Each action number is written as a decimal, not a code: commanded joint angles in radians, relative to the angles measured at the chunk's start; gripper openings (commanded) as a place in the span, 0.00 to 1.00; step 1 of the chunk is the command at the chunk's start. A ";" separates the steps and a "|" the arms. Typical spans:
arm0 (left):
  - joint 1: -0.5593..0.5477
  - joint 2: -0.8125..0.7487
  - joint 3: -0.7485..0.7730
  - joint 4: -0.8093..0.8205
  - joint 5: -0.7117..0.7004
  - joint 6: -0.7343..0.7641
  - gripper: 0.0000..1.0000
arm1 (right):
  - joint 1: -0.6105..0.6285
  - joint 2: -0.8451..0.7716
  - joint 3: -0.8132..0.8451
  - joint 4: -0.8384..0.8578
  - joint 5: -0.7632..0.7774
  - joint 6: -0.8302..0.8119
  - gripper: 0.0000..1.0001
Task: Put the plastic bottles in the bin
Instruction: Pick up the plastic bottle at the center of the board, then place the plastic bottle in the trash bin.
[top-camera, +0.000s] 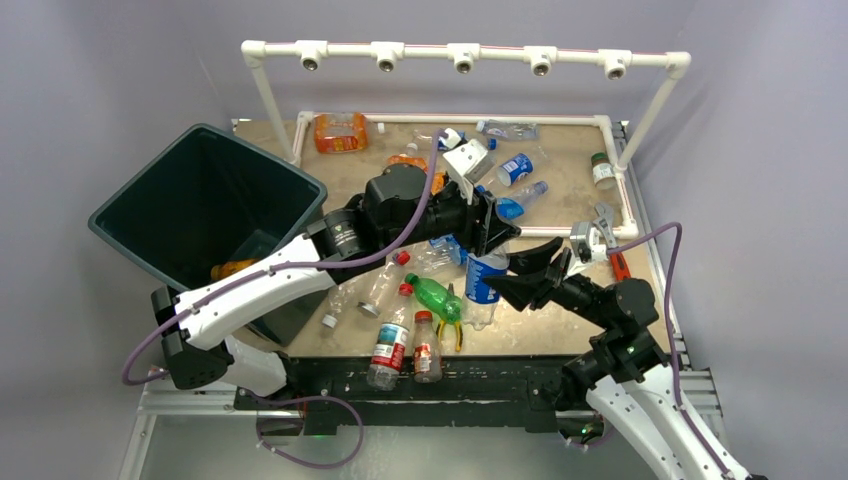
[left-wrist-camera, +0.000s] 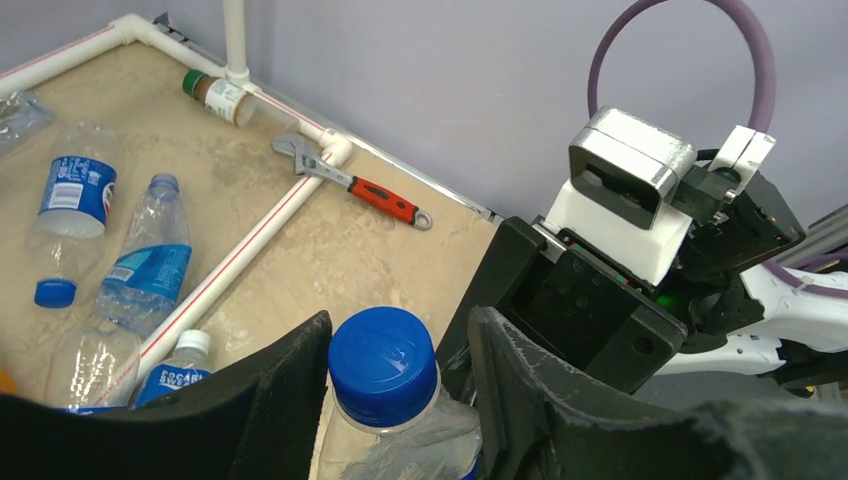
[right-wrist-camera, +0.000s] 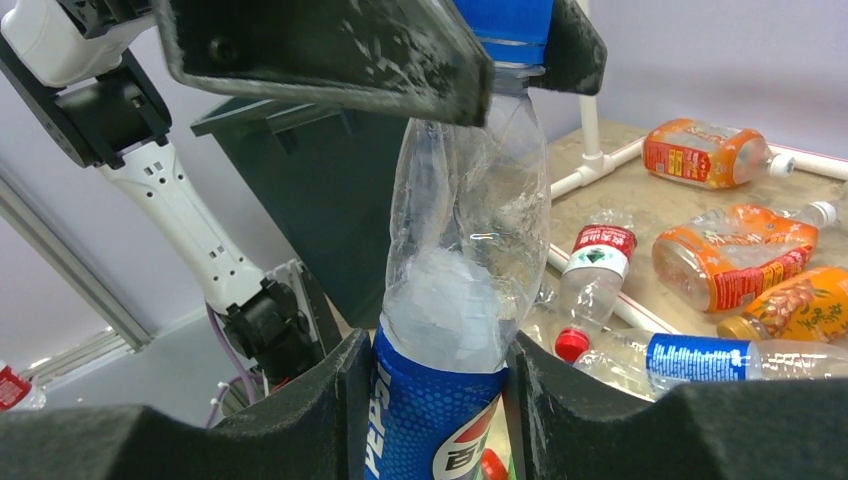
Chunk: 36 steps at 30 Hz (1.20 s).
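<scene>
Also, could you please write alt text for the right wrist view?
The right fingers grip an upright clear Pepsi bottle by its blue label, while the left fingers bracket its blue cap from above. Behind are the dark bin at left and orange bottles lying on the table at right.

White arm shells (top-camera: 250, 295), black joints (top-camera: 395, 205), purple cables (top-camera: 431, 175)

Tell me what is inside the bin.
One orange bottle shows low in the bin, near the left arm. That arm covers the near corner, so more may be hidden.
</scene>
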 joint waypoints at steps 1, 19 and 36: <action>-0.006 0.002 0.046 -0.007 -0.013 0.006 0.47 | 0.006 -0.007 0.044 0.008 0.008 -0.015 0.28; -0.008 -0.112 0.027 0.020 -0.193 0.080 0.00 | 0.008 -0.046 0.109 -0.059 0.015 0.025 0.99; -0.008 -0.167 0.418 -0.082 -1.105 0.642 0.00 | 0.008 -0.173 0.076 -0.182 0.209 0.068 0.99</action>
